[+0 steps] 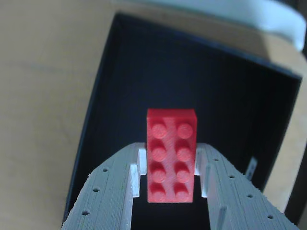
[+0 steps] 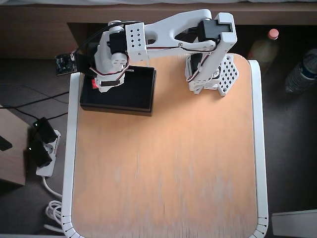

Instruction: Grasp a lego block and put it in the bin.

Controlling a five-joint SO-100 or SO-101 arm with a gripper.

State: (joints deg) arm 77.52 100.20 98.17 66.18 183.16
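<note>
Wrist view first: I see my gripper [image 1: 171, 179] coming in from the bottom edge, two pale grey fingers [image 1: 108, 191] with small holes along them, white pads on the inner faces. The jaws are pinching the red lego block [image 1: 171, 155] from both long sides. The block sits lengthways between them, studs facing the camera, two rows of four, upper half sticking out past the fingertips. Behind and below it is the dark inside of the black bin [image 1: 201, 81]; the block's upper half is framed by that dark floor. I cannot tell from here whether it touches the floor or hangs above it. The bin's left wall runs diagonally down the frame, wooden table [image 1: 43, 96] to its left. A pale curved edge [image 1: 268, 17] crosses the top right corner, beyond the bin's far wall.

Overhead view: the arm's base [image 2: 213, 74] stands near the table's far edge, right of centre. The white upper link [image 2: 168, 29] stretches leftward from it, nearly level, and the wrist section [image 2: 111, 59] folds down over the bin [image 2: 133, 99], which lies at the far left corner of the table [image 2: 168, 163]. The gripper end is over the bin's left part; the fingers are hidden under the wrist from this angle. A sliver of red [image 2: 94, 83] shows at the wrist's left side, over the bin's left end. The rest of the tabletop is bare wood with a white rim [image 2: 73, 148]. A power strip [image 2: 42, 148] lies on the floor to the left, two bottles [image 2: 265, 44] to the right.
</note>
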